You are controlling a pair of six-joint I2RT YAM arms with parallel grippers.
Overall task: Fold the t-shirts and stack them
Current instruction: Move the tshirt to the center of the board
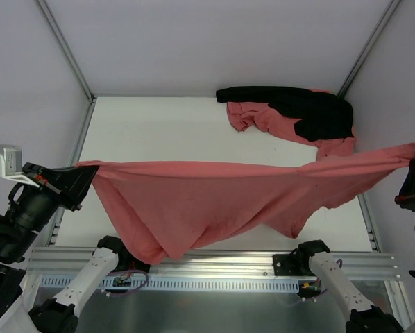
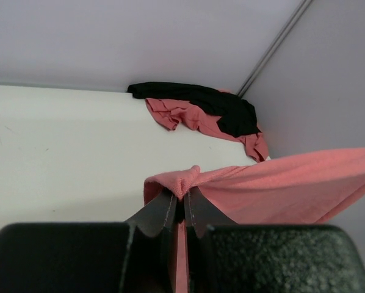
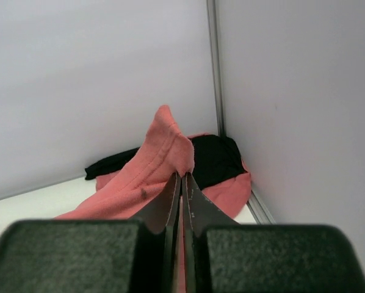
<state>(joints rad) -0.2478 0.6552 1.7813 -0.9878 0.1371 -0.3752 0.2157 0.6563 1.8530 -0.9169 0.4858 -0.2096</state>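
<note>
**Salmon-red t-shirt [image 1: 214, 201] stretched in the air between both grippers**

The salmon-red t-shirt hangs spread across the near half of the white table [image 1: 166, 132], with its upper edge pulled into a nearly straight line from left to right. The left gripper [image 2: 181, 204] has its fingers pinched tight on a bunched corner of the cloth at the table's left side. The right gripper [image 3: 182, 183] is clamped just as narrowly on the opposite end, near the right wall, with a small peak of fabric standing above its fingertips. The shirt's loose middle sags towards the aluminium rail [image 1: 221, 262] at the near edge. In the far right corner lies a crumpled heap of salmon-red t-shirts [image 1: 263, 119], with a black garment [image 1: 311, 107] draped over it.
</note>
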